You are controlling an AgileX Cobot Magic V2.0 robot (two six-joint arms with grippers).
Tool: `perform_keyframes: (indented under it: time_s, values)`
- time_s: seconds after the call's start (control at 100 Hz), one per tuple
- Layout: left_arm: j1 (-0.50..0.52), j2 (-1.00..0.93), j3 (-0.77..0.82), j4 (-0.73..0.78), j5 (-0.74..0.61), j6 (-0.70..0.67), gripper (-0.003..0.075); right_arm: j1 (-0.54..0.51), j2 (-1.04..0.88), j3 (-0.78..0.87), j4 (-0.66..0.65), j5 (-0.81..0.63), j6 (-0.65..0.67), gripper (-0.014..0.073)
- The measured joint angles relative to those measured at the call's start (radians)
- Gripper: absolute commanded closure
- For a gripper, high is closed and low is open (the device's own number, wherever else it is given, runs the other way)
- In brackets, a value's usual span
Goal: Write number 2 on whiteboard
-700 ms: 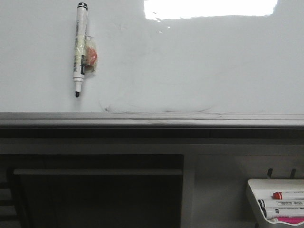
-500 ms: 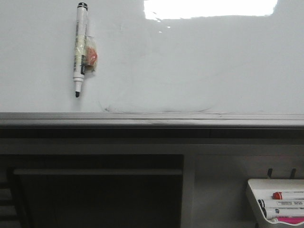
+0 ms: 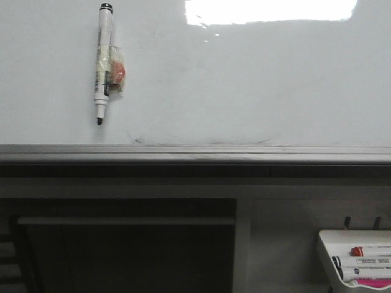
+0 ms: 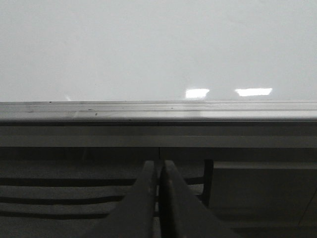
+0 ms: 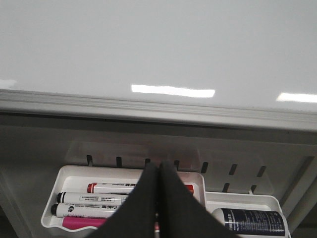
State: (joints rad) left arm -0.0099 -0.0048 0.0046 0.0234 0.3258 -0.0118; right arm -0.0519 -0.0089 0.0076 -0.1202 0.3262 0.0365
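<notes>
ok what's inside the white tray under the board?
The white tray holds a red-capped marker, two black-capped markers and something pink. The shut right tool covers the tray's middle, so the rest is unseen.

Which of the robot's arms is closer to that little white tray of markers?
Right. Its gripper hangs just over the tray; the left gripper faces only the whiteboard's ledge, no tray in view.

Marker upright on the whiteboard at left, tray of pens apparently below its ledge at right.
</notes>
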Motion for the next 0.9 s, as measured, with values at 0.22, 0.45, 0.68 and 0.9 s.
perform_keyframes:
  time_s: [0.22, 0.45, 0.68, 0.9]
  values:
    - [0.000, 0.000, 0.000, -0.094, -0.044, 0.000, 0.0739, 0.000, 0.000, 0.000, -0.006, -0.046, 0.000, 0.0650]
    - [0.000, 0.000, 0.000, -0.151, -0.138, -0.002, 0.0740, 0.000, 0.000, 0.000, -0.013, -0.351, 0.000, 0.0650]
    - [0.000, 0.000, 0.000, -0.250, -0.348, -0.007, 0.0740, 0.000, 0.000, 0.000, -0.015, -0.524, 0.000, 0.0650]
    - [-0.010, 0.000, -0.021, -0.263, -0.317, -0.009, 0.0740, 0.000, 0.016, -0.052, -0.015, -0.307, 0.048, 0.0650]
